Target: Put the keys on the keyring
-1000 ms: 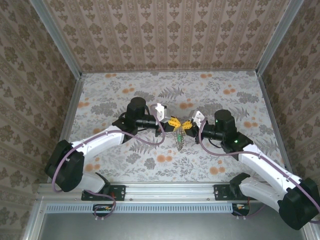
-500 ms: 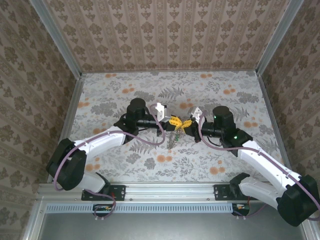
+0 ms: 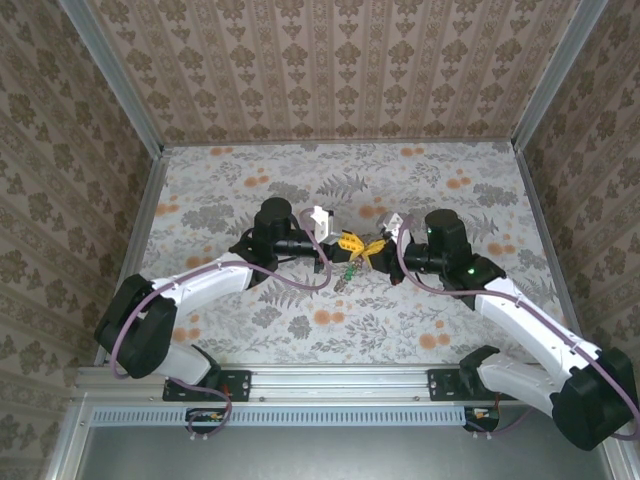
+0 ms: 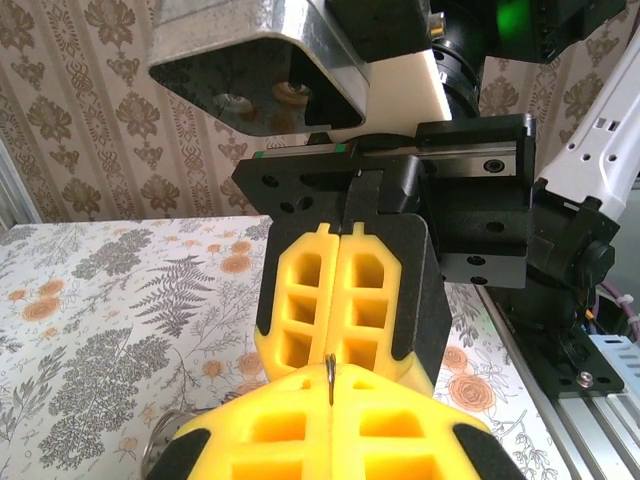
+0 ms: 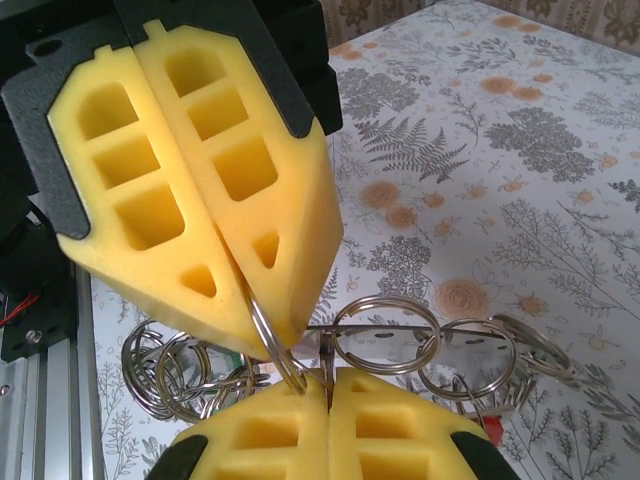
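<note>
The keyring [image 5: 265, 335], a metal split ring, sticks out between the yellow foam fingers of my left gripper [image 5: 258, 290], which is shut on it. In the left wrist view the ring shows edge-on [image 4: 330, 375] at my left gripper's [image 4: 330, 388] tips. My right gripper [image 5: 328, 388] meets it tip to tip and is shut on the wire of a metal split ring. Several linked split rings [image 5: 385, 335] hang behind, with a red key head [image 5: 490, 428] low on the right. In the top view both grippers [image 3: 347, 243] [image 3: 371, 250] touch above the table's middle, the bundle [image 3: 345, 272] dangling below.
The floral table [image 3: 420, 190] spreads open all around the two arms. Patterned walls [image 3: 330, 60] close in the back and sides. A metal rail [image 3: 330, 380] runs along the near edge by the arm bases.
My right gripper has turned a little, its tips still meeting the left gripper's. The dangling bundle has swung left and up a little. The left arm has barely moved.
</note>
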You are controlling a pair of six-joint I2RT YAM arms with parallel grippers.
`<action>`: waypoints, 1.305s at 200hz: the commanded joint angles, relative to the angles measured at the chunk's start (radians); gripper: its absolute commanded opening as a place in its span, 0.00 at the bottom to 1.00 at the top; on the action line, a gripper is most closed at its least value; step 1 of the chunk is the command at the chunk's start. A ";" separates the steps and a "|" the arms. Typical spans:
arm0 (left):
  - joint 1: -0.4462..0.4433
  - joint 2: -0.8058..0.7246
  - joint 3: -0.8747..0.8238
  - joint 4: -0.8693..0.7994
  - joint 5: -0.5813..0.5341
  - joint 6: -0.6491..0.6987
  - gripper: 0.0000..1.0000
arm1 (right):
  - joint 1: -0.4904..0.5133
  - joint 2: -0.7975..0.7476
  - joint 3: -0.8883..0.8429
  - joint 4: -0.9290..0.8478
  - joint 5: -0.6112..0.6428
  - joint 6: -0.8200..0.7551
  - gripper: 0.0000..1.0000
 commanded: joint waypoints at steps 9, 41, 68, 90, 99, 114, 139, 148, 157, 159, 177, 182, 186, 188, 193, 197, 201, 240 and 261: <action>0.021 -0.069 -0.016 0.006 0.015 0.047 0.00 | -0.024 -0.029 0.011 -0.060 -0.018 -0.011 0.00; 0.025 -0.086 -0.003 -0.094 0.012 0.107 0.00 | -0.032 -0.029 0.018 -0.061 -0.032 -0.016 0.00; 0.025 -0.085 0.012 -0.141 0.007 0.140 0.00 | -0.031 -0.034 0.019 -0.037 -0.041 -0.003 0.00; 0.023 -0.085 0.023 -0.190 0.006 0.172 0.00 | -0.032 -0.038 0.020 -0.031 -0.034 0.002 0.00; 0.022 -0.085 0.028 -0.204 0.005 0.181 0.00 | -0.031 -0.040 0.020 -0.030 -0.033 0.000 0.00; 0.021 -0.085 0.027 -0.206 0.005 0.181 0.00 | -0.032 -0.042 0.020 -0.027 -0.032 0.002 0.00; 0.017 -0.085 0.027 -0.207 -0.004 0.182 0.00 | -0.031 -0.039 0.022 -0.030 -0.047 0.002 0.00; 0.015 -0.084 0.027 -0.209 -0.009 0.184 0.00 | -0.031 -0.037 0.023 -0.032 -0.052 0.002 0.00; 0.014 -0.084 0.029 -0.212 -0.015 0.184 0.00 | -0.032 -0.034 0.024 -0.035 -0.056 0.002 0.00; 0.014 -0.084 0.029 -0.213 -0.017 0.185 0.00 | -0.032 -0.034 0.025 -0.035 -0.057 0.001 0.00; 0.012 -0.085 0.032 -0.216 -0.023 0.185 0.00 | -0.031 -0.031 0.020 -0.042 -0.053 -0.005 0.00; 0.012 -0.085 0.033 -0.219 -0.025 0.186 0.00 | -0.031 -0.029 0.019 -0.045 -0.050 -0.008 0.00; 0.011 -0.086 0.034 -0.219 -0.026 0.184 0.00 | -0.031 -0.028 0.018 -0.050 -0.046 -0.011 0.00; 0.011 -0.086 0.033 -0.219 -0.028 0.185 0.00 | -0.031 -0.027 0.018 -0.053 -0.045 -0.012 0.00; 0.010 -0.086 0.035 -0.220 -0.029 0.184 0.00 | -0.031 -0.025 0.018 -0.056 -0.041 -0.013 0.00; 0.009 -0.087 0.035 -0.222 -0.030 0.184 0.00 | -0.031 -0.023 0.017 -0.060 -0.040 -0.013 0.00; 0.008 -0.087 0.035 -0.224 -0.030 0.185 0.00 | -0.032 -0.021 0.017 -0.062 -0.040 -0.014 0.00; 0.004 -0.086 0.043 -0.251 -0.050 0.202 0.00 | -0.031 -0.014 0.020 -0.075 -0.049 -0.012 0.00; 0.001 -0.093 0.045 -0.270 -0.056 0.207 0.00 | -0.031 -0.007 0.022 -0.066 -0.060 -0.007 0.00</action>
